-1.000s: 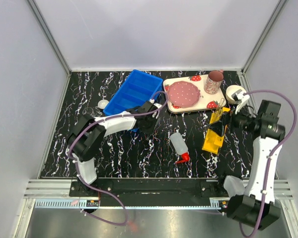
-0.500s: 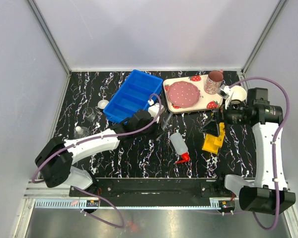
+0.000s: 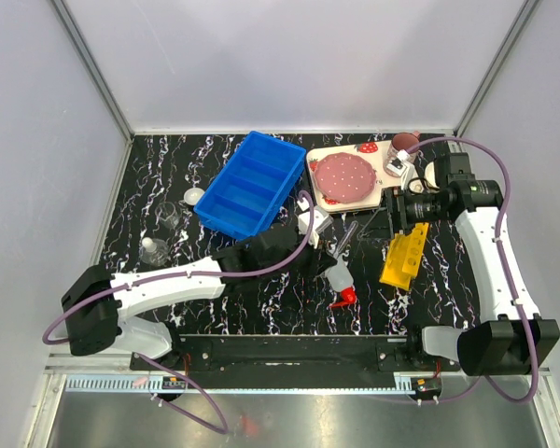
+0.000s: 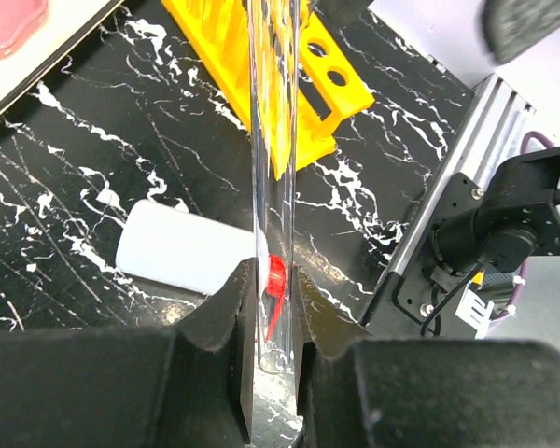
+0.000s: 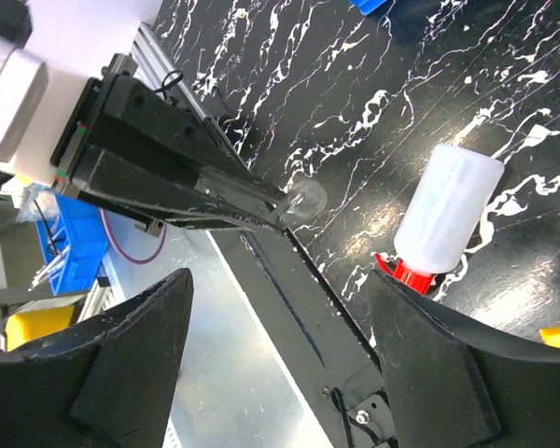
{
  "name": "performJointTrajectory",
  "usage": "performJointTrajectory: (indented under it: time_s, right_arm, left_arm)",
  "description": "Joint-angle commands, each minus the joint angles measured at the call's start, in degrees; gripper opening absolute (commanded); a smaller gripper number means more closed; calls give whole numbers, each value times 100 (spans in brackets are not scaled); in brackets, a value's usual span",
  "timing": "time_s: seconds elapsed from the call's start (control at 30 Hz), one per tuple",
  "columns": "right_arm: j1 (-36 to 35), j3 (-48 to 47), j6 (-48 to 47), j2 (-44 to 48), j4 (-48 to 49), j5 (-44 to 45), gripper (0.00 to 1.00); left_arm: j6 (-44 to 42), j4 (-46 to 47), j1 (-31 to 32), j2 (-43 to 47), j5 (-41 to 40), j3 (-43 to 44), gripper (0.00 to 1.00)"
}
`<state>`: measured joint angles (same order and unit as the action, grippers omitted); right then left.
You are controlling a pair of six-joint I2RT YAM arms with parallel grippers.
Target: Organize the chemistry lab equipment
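Note:
A thin clear tube [image 4: 271, 140] is clamped by its lower end in my left gripper [image 4: 271, 308], which is shut on it. Seen from above, the left gripper [image 3: 327, 241] hovers over the table's middle with the tube [image 3: 345, 233] pointing toward my right gripper [image 3: 375, 217]. The right gripper [image 5: 280, 355] is open, and the tube's rounded tip [image 5: 306, 199] lies just ahead of its fingers without touching them. The yellow holed rack [image 3: 401, 257] lies on the table to the right. The squeeze bottle [image 3: 336, 273] with its red nozzle lies on its side beneath the tube.
A blue bin [image 3: 250, 182] sits at the back centre, beside the strawberry-print tray [image 3: 385, 191] and pink mug [image 3: 403, 145]. Two small beakers [image 3: 168, 217] [image 3: 151, 247] and a tiny white dish [image 3: 194, 196] stand at the left. The front rail [image 4: 439, 215] runs close by.
The left arm swung right from beside the blue bin to the table's middle, carrying the tube. The right gripper moved left toward the tube's tip and its jaws narrowed a little.

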<state>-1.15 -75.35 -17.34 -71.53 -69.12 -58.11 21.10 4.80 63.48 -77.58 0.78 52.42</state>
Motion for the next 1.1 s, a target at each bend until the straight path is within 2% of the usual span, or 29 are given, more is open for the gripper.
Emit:
performJointTrajectory:
  time_s: [0.0,0.43,0.83,1.0,1.07]
  right_arm:
    - [-96,108,390,-72,276,-69,79]
    - [-158,187,556,-292,400,-333,58]
    - [-158,310,618,-230,479,-438,30]
    - [-149,328,574,-90,523,-263,24]
    - [-149,372,548,42,575,-132,24]
  left_arm:
    - [104,461,129,-11,-271,356,11]
    - [69,346,349,-310,-297,672,10]
    - [-10,241,419,-389,-368,796,11]
    - [-1,215,428,-319,-429,734,15]
    - [-1,258,428,-223,-447,647,22]
